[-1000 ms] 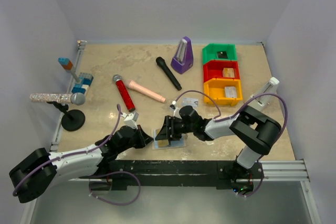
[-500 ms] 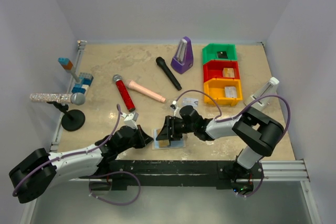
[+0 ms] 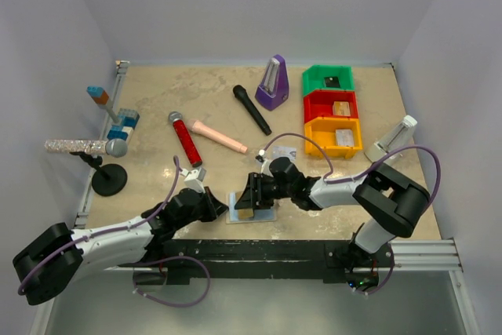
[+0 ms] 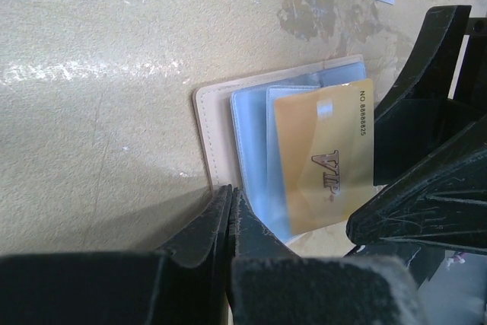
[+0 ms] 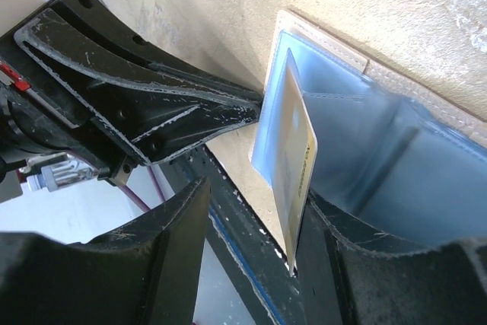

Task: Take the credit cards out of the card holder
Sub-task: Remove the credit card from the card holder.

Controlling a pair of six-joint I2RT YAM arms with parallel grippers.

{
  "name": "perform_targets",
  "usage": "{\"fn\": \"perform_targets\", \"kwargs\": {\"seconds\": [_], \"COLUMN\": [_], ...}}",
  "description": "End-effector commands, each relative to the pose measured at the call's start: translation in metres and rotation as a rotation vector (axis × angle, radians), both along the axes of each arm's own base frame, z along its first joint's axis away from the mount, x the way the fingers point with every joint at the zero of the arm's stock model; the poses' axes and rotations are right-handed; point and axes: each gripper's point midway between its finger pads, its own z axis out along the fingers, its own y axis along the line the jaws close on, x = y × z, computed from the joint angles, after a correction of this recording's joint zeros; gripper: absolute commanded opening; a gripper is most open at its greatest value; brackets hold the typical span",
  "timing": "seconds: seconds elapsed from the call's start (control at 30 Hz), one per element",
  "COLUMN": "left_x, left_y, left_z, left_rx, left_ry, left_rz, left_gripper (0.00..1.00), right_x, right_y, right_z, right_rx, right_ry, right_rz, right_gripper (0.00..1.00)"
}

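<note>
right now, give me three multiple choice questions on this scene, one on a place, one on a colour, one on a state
1. Where does the card holder lie?
A: at the table's far edge. B: between the left gripper and the right gripper. C: on an arm.
2. The card sticking out of it is:
A: orange-gold. B: dark. C: green.
3. The left gripper's jaws are:
A: wide open. B: shut. C: out of view.
B: the top view shows it between them. A: the orange-gold shows in both wrist views. B: its jaws meet with no gap.
</note>
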Motion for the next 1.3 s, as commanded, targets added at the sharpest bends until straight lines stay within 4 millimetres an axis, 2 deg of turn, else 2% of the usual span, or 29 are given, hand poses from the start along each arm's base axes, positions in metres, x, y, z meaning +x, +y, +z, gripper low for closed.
{"fn": "perform_targets", "kwargs": {"seconds": [0.0,0.67,1.27], "left_x": [-0.013,-0.013,-0.013], "left_y": [0.021,0.022,0.024], "left_z": [-0.03,-0.031,-0.034], "left_rx": [0.056,0.066,0.084], "left_ry": [0.041,0.037,0.038], "left_rz": [0.02,0.021,0.023], "left_gripper": [0.0,0.0,0.0], "right_x": [0.004,0.004,0.005], "right_y": [0.0,-0.006,-0.015], "right_z": [0.009,0.009,0.005], "right_rx": [0.015,-0.002,-0.012], "right_ry": [-0.048,-0.057,-0.058], "right_rz": [-0.008,-0.015,-0.03], "right_gripper": [0.49,0.31,0.28]}}
